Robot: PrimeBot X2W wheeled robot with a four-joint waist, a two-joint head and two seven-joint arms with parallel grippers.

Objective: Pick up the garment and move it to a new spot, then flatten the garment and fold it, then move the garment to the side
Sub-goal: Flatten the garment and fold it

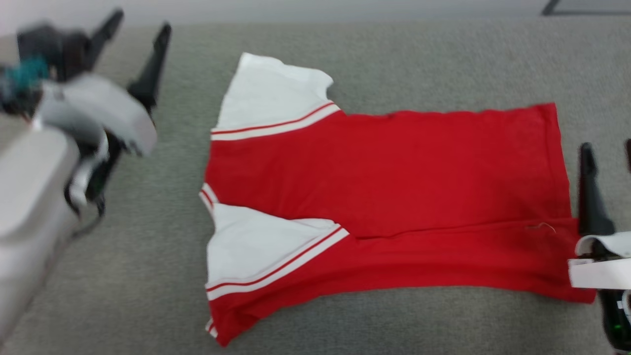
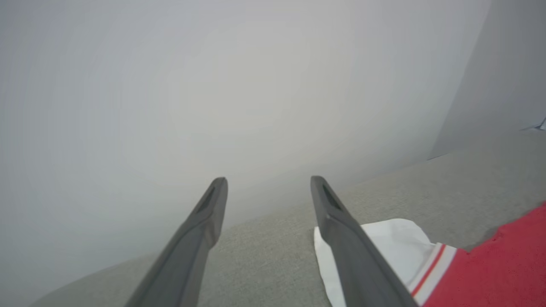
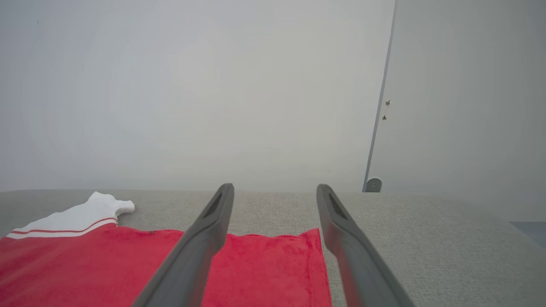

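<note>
A large red sports jersey with white sleeves and striped trim [image 1: 384,187] lies spread flat on a grey fabric-covered surface [image 1: 419,64]. The left end effector [image 1: 140,22] hangs clear of the sleeves and the right end effector [image 3: 275,187] is by the hem, both with fingers spread and empty.

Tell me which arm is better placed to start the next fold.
Probably right: the right gripper is open beside the jersey hem; the left gripper, also open, sits off past the sleeves.

**Jersey [image 1: 384,172] lying flat on grey**

It's spread across the grey surface [image 1: 394,64], white sleeves to the left and hem to the right. The left gripper [image 1: 141,22] hovers blurred, well left of the sleeves, fingers apart. The right gripper [image 1: 607,148] is beside the hem, fingers apart.
</note>
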